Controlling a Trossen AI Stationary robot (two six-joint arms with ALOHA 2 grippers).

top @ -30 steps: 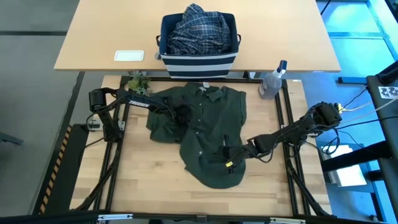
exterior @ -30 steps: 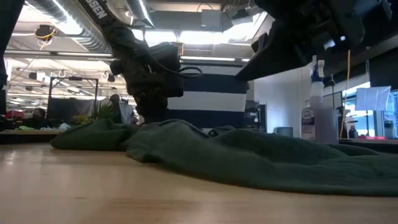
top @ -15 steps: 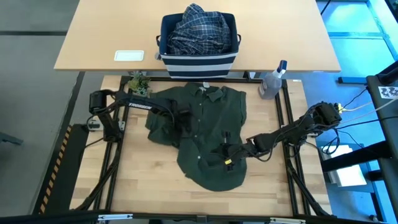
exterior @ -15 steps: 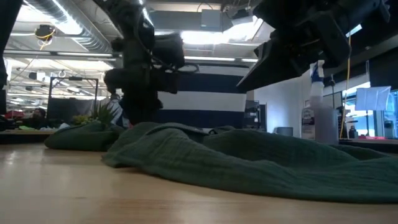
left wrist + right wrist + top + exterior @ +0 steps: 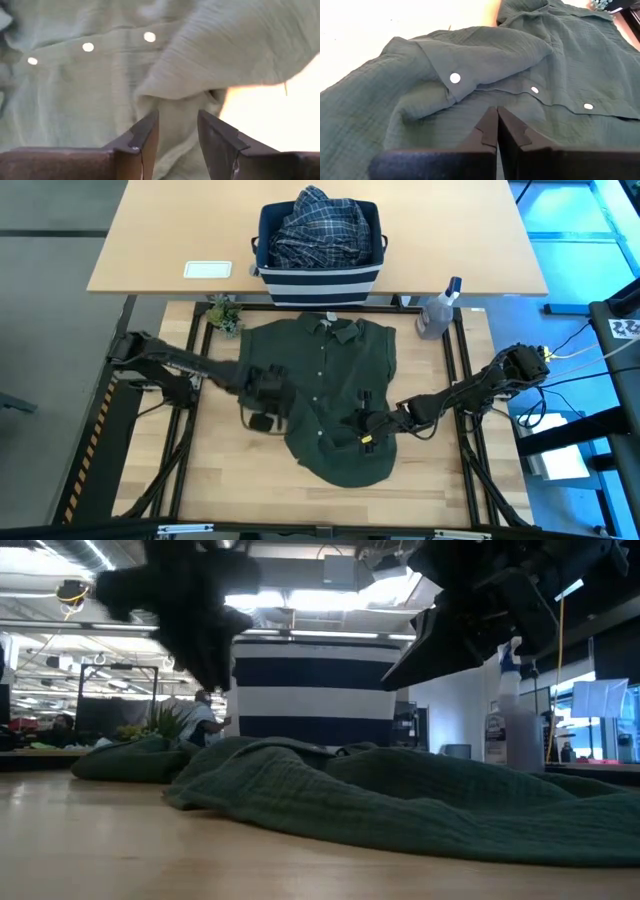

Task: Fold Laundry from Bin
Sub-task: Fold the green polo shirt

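Green shirt (image 5: 330, 395) lies spread on the table below the bin (image 5: 320, 272); right gripper (image 5: 362, 428) is closed above its lower half, cloth under the tips. Left gripper (image 5: 268, 387), fingers apart and empty, has let go and pulled back off the folded sleeve since a second ago. Risk: loose fold ahead of its tips slumps open, or the right tips drag the hem.
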